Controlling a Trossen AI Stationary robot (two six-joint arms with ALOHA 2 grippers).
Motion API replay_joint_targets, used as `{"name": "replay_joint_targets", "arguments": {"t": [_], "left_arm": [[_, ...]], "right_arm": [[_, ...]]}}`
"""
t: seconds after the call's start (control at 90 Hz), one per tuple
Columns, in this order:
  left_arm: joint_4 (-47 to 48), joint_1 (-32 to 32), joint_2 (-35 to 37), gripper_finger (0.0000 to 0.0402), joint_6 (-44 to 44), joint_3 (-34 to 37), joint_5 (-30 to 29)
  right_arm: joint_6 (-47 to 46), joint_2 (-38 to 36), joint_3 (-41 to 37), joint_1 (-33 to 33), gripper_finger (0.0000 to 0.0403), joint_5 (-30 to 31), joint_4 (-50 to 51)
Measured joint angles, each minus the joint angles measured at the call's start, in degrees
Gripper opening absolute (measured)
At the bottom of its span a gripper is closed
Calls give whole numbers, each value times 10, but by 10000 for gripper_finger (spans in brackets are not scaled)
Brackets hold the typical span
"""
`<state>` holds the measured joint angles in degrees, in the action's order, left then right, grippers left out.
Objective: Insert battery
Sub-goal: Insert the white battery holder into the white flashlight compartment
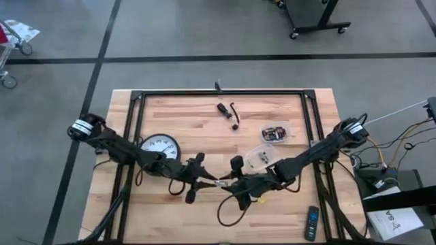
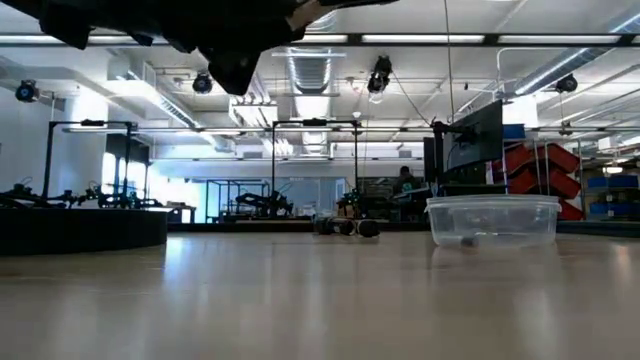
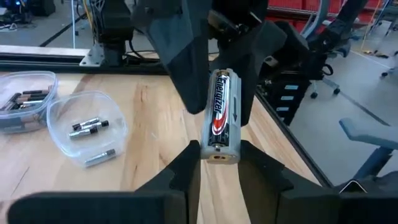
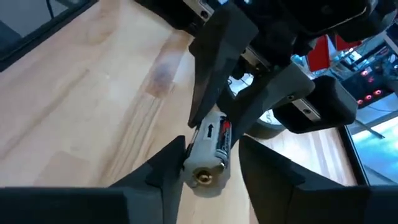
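from above, the left hand [image 1: 204, 178] and right hand [image 1: 230, 184] meet over the front middle of the desk [image 1: 177, 129], close to the wall clock and one clear tub, well apart from the remote [image 1: 311, 222]; what they hold is too small to read here. the low view shows only dark arm parts overhead and one clear tub [image 2: 492, 220] on the desk. the left wrist view shows the battery [image 3: 222, 109] seated in a white holder [image 3: 219, 151], the left hand closed on the holder's end. the right wrist view shows the holder [image 4: 205, 163] between the right hand's fingers [image 4: 163, 163], whether gripped i cannot tell. insertion looks nearly done; seating and release remain.
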<state>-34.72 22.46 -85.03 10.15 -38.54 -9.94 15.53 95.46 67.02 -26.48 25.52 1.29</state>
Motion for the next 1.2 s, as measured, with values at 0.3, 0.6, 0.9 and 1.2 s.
{"name": "replay_joint_targets", "arguments": {"t": [0.3, 0.6, 0.9, 1.2], "left_arm": [[2, 0, 0, 75, -9, 0, -1], [8, -1, 0, 111, -36, 0, -2], [106, -27, 28, 176, -79, 0, -43], [190, -191, 34, 204, -138, 0, -60]], "right_arm": [[-11, 0, 0, 0, 71, 1, -3], [-37, 0, 0, 0, 88, 0, -1], [-65, -17, 0, 17, 62, 44, 43], [-120, -53, 0, 80, 70, 92, 148]]}}
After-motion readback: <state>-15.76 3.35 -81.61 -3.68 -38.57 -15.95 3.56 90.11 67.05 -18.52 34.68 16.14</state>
